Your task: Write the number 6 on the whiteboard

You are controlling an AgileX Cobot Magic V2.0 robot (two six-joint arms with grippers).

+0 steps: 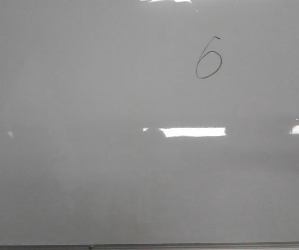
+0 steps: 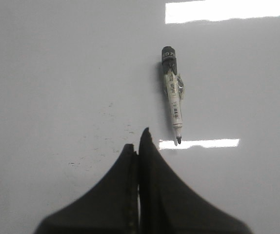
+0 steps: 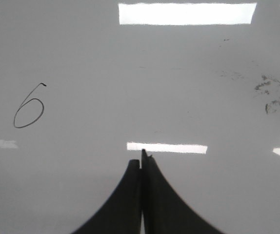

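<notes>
Your 6 [image 1: 209, 58] already stands on the board [image 1: 87, 182], a slanted stem over a closed oval loop, toward the far edge and right of centre in the front view. Judged from that, the writing is done, and what remains turns on the marker [image 2: 173, 93].

You see the marker only in the left wrist view. It lies flat on the board, uncapped as far as you can tell, just ahead of the left gripper [image 2: 139, 141] and slightly to one side. Its long axis runs nearly in line with the fingers, the tip toward the gripper and the dark end away. So the left arm is the nearer one.

Your left gripper is pressed together, holding nothing. Your right gripper [image 3: 141, 161] is the same, empty, with the 6 [image 3: 29, 107] well apart from it, off to one side.
</notes>
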